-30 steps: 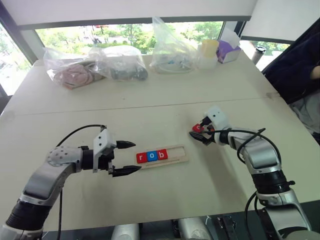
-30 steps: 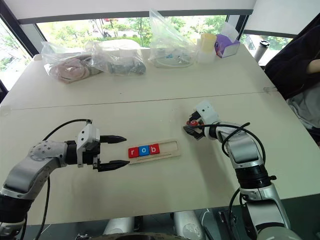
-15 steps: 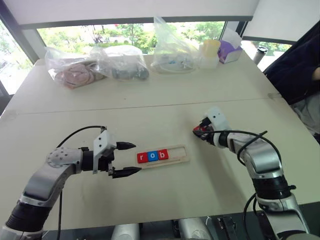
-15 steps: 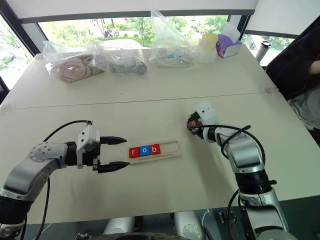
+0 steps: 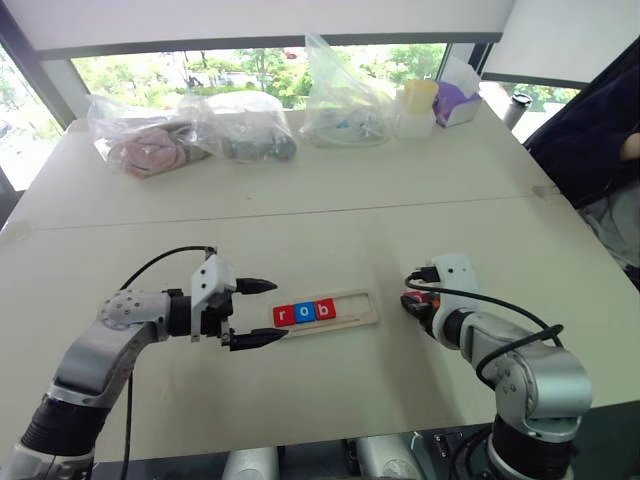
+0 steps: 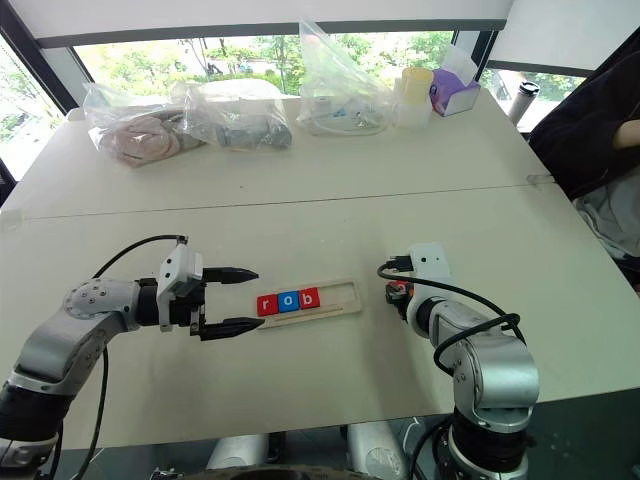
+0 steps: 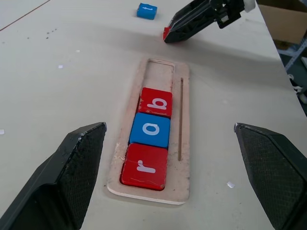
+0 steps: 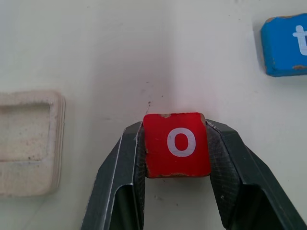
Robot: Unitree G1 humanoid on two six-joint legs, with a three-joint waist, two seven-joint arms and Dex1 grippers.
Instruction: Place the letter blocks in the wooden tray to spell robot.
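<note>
Right gripper: I have it pinching the red "o" block, just beside the tray's open end.
Left gripper: fingers spread wide, straddling the tray's filled end.
Wooden tray: r, o, b seated; two slots free.
Blue "t" block: loose on the table, near my right gripper.
Next move: I'd set the "o" down on the table beside the tray and let go, to grip it anew.
Surroundings: pale table; plastic bags by the window.

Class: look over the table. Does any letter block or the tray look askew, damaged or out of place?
Nothing stands out. The r, o and b blocks sit straight in the wooden tray. The red o block is gripped squarely by the right end effector; its edges look slightly worn.
</note>
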